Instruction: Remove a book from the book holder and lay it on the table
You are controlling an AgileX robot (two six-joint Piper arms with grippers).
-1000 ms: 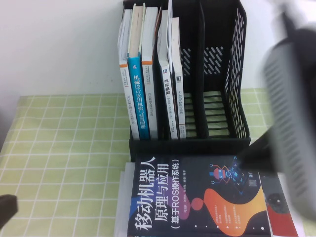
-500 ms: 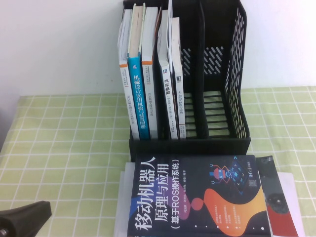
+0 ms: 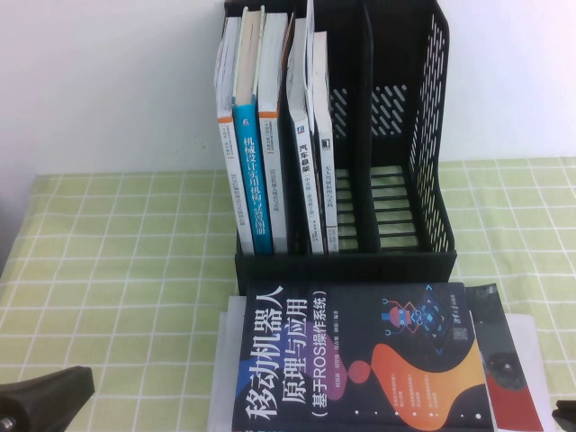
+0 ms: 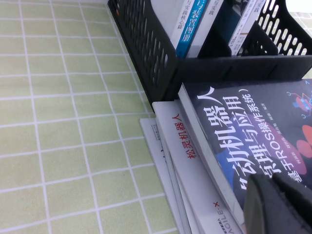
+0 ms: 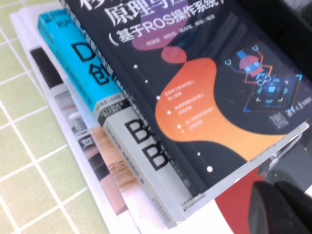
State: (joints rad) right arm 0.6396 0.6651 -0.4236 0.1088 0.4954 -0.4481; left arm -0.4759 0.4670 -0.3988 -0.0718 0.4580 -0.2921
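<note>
The dark navy book (image 3: 360,360) with a white Chinese title and orange and purple shapes lies flat, cover up, on a stack of other books in front of the black book holder (image 3: 396,135). The stack rests on the green checked table (image 3: 117,270). The book also shows in the left wrist view (image 4: 263,126) and the right wrist view (image 5: 204,73). My left gripper (image 3: 45,400) is low at the front left, shut and empty (image 4: 270,183), beside the book's left edge. My right gripper (image 3: 565,416) is at the front right corner, shut and empty (image 5: 275,187).
Several books (image 3: 270,135) stand upright in the holder's left and middle slots, among them one with a bright blue spine (image 3: 252,180); the right slot is empty. Under the dark book lie a white booklet with red letters (image 4: 185,146) and a light blue book (image 5: 73,53).
The right arm, a large blur at the right a second ago, has pulled back to the front right corner. The left gripper has come further into view at the front left.
</note>
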